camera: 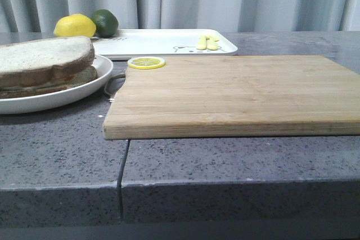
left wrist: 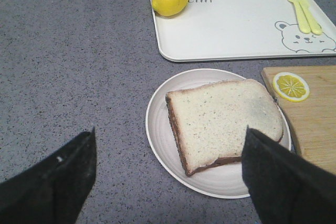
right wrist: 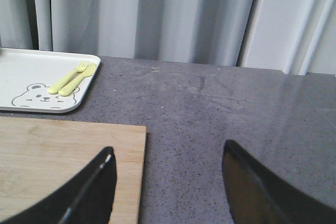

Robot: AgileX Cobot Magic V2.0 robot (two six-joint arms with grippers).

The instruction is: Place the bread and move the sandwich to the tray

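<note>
Grey speckled countertop [camera: 225, 161] w/ pale curtains behind. Front view: the sandwich [camera: 46, 66] sits on a round white plate [camera: 84, 89], just beside the left edge of the wooden cutting board [camera: 236, 94]. A lemon slice [camera: 146, 62] lies on the board's near-plate corner. Behind the board is the tray [camera: 163, 43], carrying small yellow cutlery [camera: 207, 42], w/ a lemon [camera: 75, 26] and a lime [camera: 105, 22] at its end farthest from the cutlery. No arm visible in this view.

Left wrist view: top slice of bread [left wrist: 223, 119] already lies over the stack, so the bread-placing part looks done; filling can't be made out from this angle. Sandwich not yet on the tray [left wrist: 236, 30], so the move is what's left. Left gripper [left wrist: 168, 171] hovers above the plate [left wrist: 157, 124], jaws spread wide, one finger [left wrist: 58, 177] over bare counter and the other over the plate edge nearest the board; grasping nothing, touching nothing as far as I can tell.

Right wrist view: right gripper [right wrist: 168, 182] only part open & empty, over the board's [right wrist: 63, 166] edge and the counter, well apart from the sandwich. Tray corner w/ bear print [right wrist: 31, 95] sits beyond the board.
</note>
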